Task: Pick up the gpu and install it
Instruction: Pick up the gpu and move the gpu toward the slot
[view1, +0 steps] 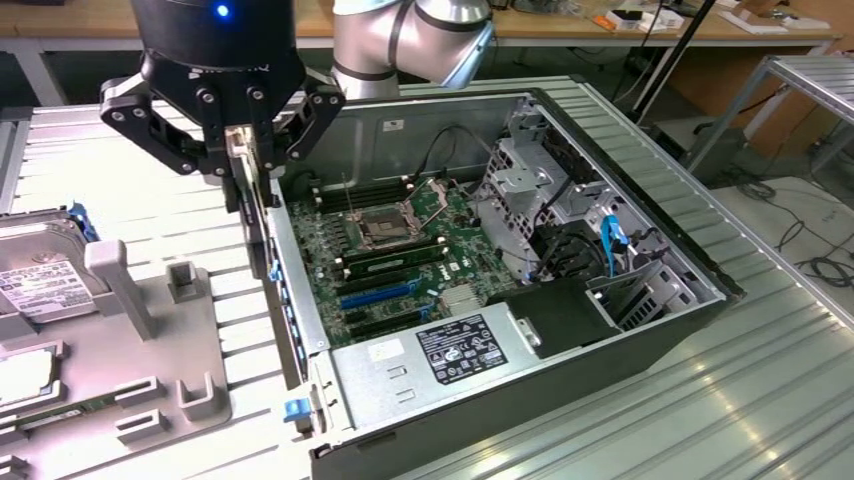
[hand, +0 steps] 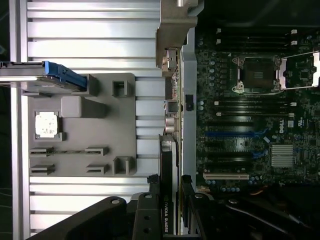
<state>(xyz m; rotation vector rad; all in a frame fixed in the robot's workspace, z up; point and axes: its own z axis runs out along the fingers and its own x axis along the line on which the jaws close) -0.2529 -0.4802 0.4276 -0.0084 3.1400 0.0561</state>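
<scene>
closest to me a grey holder (view1: 147, 340) lies on the slatted metal table (view1: 747, 400), with a silver hard drive (view1: 34, 285) at its edge on the exterior view's left and a thin green memory stick (view1: 67, 410) lying in it. just beyond sits the open computer case (view1: 667, 330), its power supply (view1: 454, 345) at the near end and the motherboard (view1: 400, 240) further in. above the case wall on the holder's side hangs the gripper (view1: 246, 160), its fingers clamped on the gpu (view1: 251, 215). the card hangs upright, edge down, just outside that wall, over the strip of table between holder and case, and is not seated in any slot. behind it the silver arm (view1: 414, 40) rises, and a wooden bench (view1: 561, 25) runs along the back.
</scene>
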